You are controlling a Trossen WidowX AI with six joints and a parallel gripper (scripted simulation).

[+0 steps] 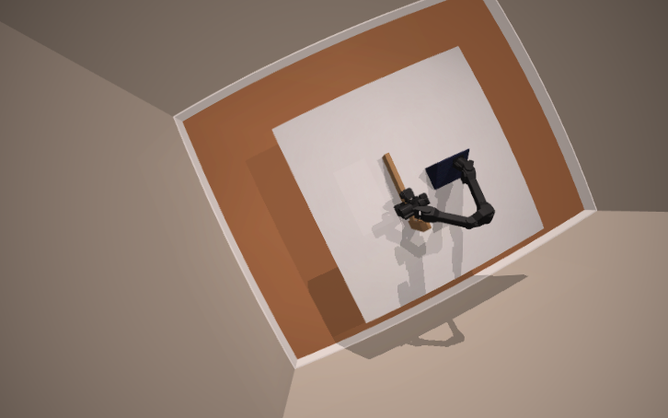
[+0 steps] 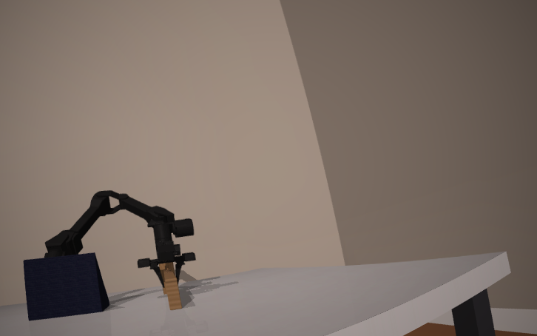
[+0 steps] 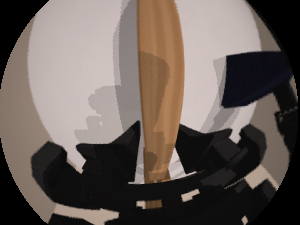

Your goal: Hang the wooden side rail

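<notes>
The wooden side rail [image 1: 394, 170] [image 2: 174, 294] [image 3: 161, 74] slopes down from the gripper, and its far end rests on the table. The wooden headboard post [image 1: 420, 226] shows in the top view just past the gripper, at the rail's near end. My gripper [image 1: 415, 200] [image 2: 170, 283] [image 3: 153, 121] points down astride the rail near that end. It is open part way, with a fingertip on each side of the rail and narrow gaps beside the wood in the wrist view. The hooks, the pins and the slot are hidden under the gripper, so their seating cannot be seen.
A dark blue box-like block [image 1: 445, 169] [image 2: 61, 287] [image 3: 252, 76] stands on the white table [image 1: 339, 128] [image 2: 316, 293], under the arm's base. The arm bends from there over to the rail. Shadows of the arm fall across the table.
</notes>
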